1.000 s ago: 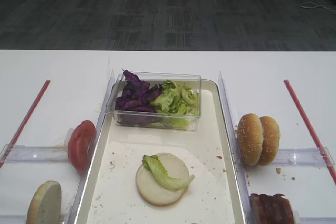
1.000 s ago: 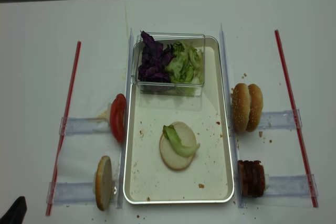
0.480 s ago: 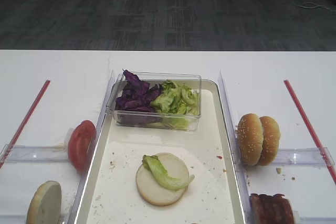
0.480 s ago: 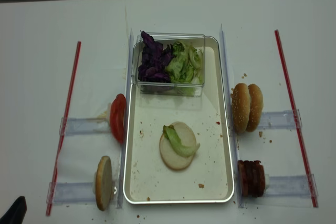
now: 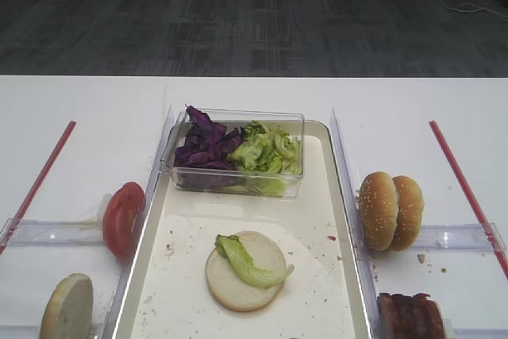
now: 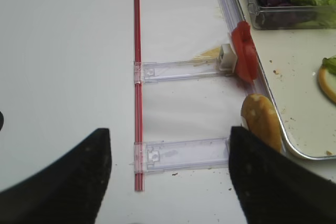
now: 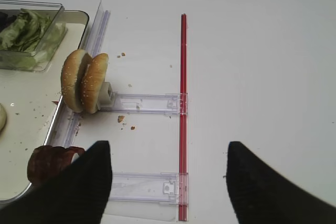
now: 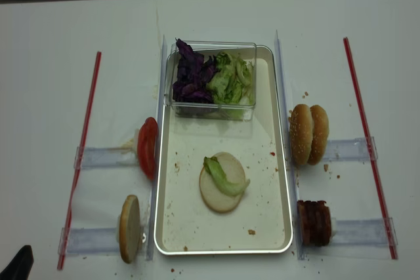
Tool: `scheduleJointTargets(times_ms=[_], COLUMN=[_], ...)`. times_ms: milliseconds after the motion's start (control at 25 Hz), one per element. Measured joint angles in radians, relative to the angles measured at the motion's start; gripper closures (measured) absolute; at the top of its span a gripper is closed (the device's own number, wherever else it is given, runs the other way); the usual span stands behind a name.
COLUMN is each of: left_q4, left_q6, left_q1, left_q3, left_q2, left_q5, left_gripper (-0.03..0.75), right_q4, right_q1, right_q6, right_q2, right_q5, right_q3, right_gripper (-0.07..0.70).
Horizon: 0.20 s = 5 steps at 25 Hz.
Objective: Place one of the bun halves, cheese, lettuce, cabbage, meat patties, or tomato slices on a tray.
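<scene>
On the cream tray [image 5: 317,196] [image 8: 190,214] a pale bun half [image 5: 238,287] [image 8: 215,200] lies cut face up, with a lettuce strip [image 5: 248,263] [image 8: 223,178] across it. Two sesame bun halves [image 7: 84,81] [image 5: 390,210] and the meat patties [image 7: 50,162] [image 8: 314,223] stand on edge right of the tray. Tomato slices [image 6: 244,56] [image 5: 122,218] and another bun half [image 6: 261,124] [image 8: 129,228] stand to its left. My right gripper [image 7: 168,145] and left gripper [image 6: 169,129] hang open and empty over the table beside the tray. No cheese clearly shows.
A clear tub at the tray's far end holds purple cabbage [image 5: 204,148] [image 8: 191,77] and green lettuce [image 5: 268,148]. Clear plastic holders [image 7: 142,103] [image 6: 178,69] and red strips [image 7: 182,103] [image 6: 137,77] lie on the white table either side. Crumbs dot the tray.
</scene>
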Motion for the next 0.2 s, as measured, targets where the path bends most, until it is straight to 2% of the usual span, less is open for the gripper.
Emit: scheduleJointTargets(times_ms=[200], left_q4=[0.000], left_q6=[0.000], left_q1=[0.000], left_q3=[0.000], left_q2=[0.000], left_q5=[0.000], left_gripper=[0.242], right_q4=[0.000], right_q1=[0.000], right_q6=[0.000], right_q2=[0.000], right_q5=[0.000], right_q3=[0.000], right_gripper=[0.125])
